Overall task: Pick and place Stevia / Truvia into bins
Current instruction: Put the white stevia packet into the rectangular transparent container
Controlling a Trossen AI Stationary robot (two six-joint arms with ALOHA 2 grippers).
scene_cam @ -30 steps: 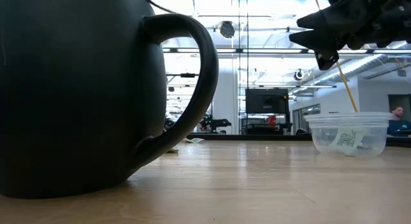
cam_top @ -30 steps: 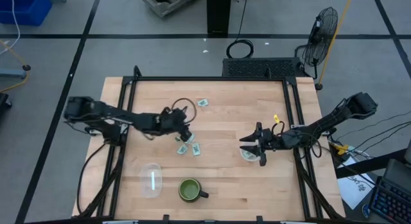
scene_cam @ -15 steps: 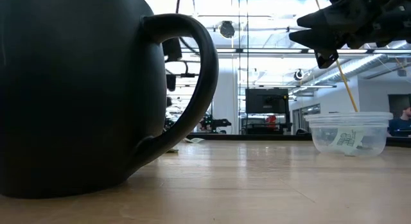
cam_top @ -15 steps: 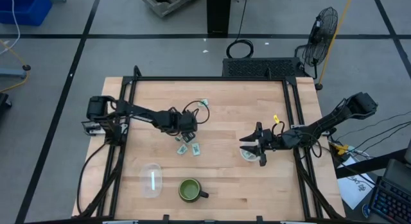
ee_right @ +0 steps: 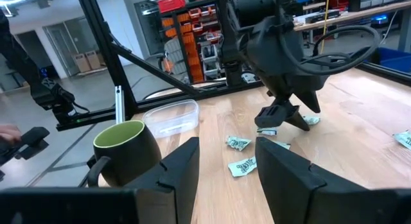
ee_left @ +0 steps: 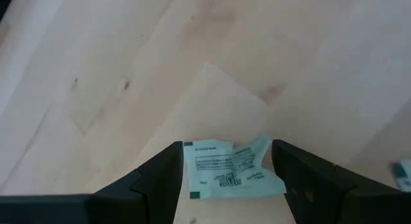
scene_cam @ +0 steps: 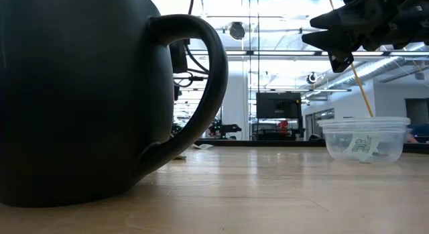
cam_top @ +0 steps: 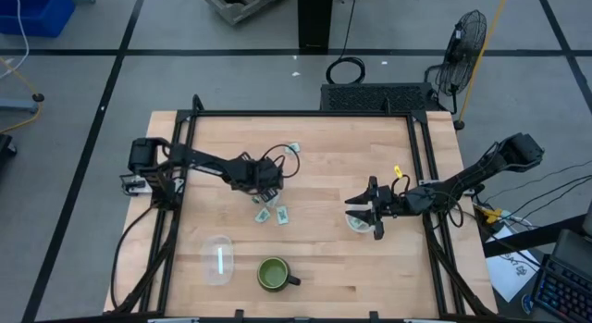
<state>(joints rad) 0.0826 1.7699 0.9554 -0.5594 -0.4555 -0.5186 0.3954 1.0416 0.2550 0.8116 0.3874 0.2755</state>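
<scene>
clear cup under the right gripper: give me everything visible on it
The clear cup is a small, round, see-through plastic tub with a thicker rim, standing upright on the wooden table. At least one pale green and white packet lies inside against the wall. The right gripper hangs above it, jaws apart, not touching. In the high view the gripper partly covers it.

Dark lines of print on the pale green and white packet (ee_left: 226, 172) at the bottom centre of the left wrist view, too small to read, faint marks on the packet in the clear cup (scene_cam: 364, 141) at lower right of the low view, likewise unreadable, no other legible text
</scene>
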